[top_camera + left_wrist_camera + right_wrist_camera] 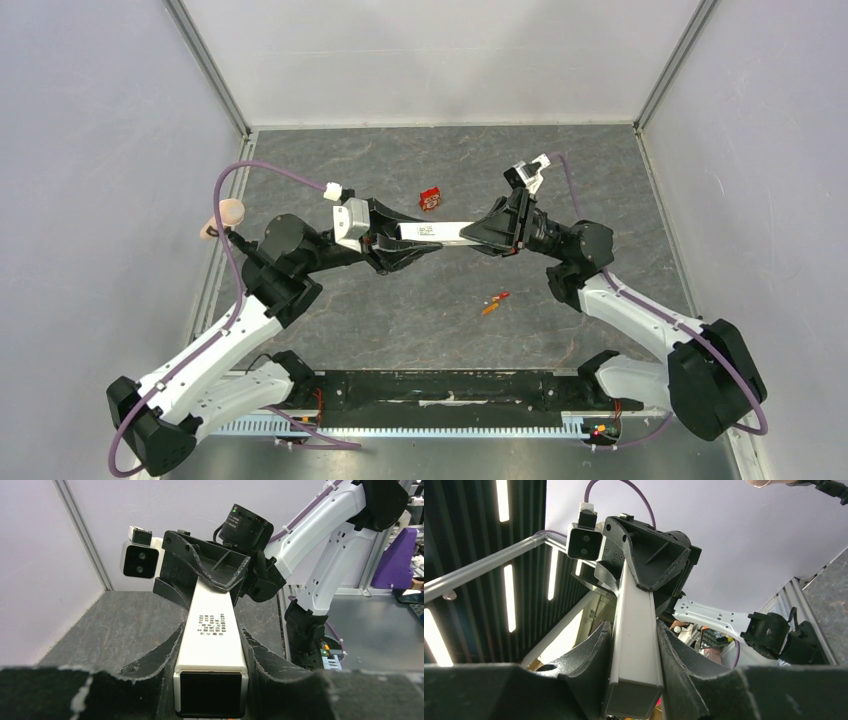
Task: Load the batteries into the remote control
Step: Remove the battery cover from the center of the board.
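The white remote control [440, 232] hangs level above the table, held at both ends. My left gripper [400, 240] is shut on its left end, and my right gripper [487, 236] is shut on its right end. In the left wrist view the remote [212, 635] lies between my fingers with printed text on top and a dark end face toward the camera. In the right wrist view the remote [636, 630] runs up between my fingers to the other gripper. The two orange-red batteries [494, 302] lie together on the table in front of the remote.
A small red square box [431, 198] sits on the table just behind the remote. The grey table [420, 320] is walled at the back and both sides. The arm bases and a black rail [440, 390] line the near edge.
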Robot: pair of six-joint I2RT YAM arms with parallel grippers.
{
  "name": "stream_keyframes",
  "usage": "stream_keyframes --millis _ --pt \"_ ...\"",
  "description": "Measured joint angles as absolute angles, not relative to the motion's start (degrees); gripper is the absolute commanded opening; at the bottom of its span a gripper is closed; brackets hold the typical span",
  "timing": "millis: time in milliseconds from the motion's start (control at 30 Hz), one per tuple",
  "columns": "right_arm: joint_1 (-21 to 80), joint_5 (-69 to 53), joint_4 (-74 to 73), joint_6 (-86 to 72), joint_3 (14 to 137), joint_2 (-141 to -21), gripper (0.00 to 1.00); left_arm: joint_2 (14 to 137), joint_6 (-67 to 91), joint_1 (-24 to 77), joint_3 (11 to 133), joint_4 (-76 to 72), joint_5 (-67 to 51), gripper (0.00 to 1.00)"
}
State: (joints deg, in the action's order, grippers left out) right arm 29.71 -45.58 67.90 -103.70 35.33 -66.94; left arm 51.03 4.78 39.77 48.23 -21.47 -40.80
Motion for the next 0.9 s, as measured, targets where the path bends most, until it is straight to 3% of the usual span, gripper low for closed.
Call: stream_keyframes --millis 267,367,533,733,900 --pt "30.2 -44.3 69.7 -106.4 33.6 -67.6 0.30 50.7 7.0 39.0 47.4 -21.5 -41.0 0.02" --pt "30.3 -44.1 69.1 -106.1 33.3 -67.5 0.44 50.5 7.0 38.8 47.4 -21.0 -41.1 0.02" --pt "29.3 -43.3 54.9 -97.3 35.0 -63.3 0.56 49.1 7.0 36.8 47.4 -19.7 -40.6 0.02" --pt "29.1 -42.7 41.3 -87.4 39.7 -60.6 0.55 48.1 7.0 36.2 47.4 -19.8 -39.5 0.02" --pt "28.8 -42.1 33.9 -82.5 40.0 -60.0 0.48 48.1 6.9 35.7 47.4 -17.2 -39.0 0.02"
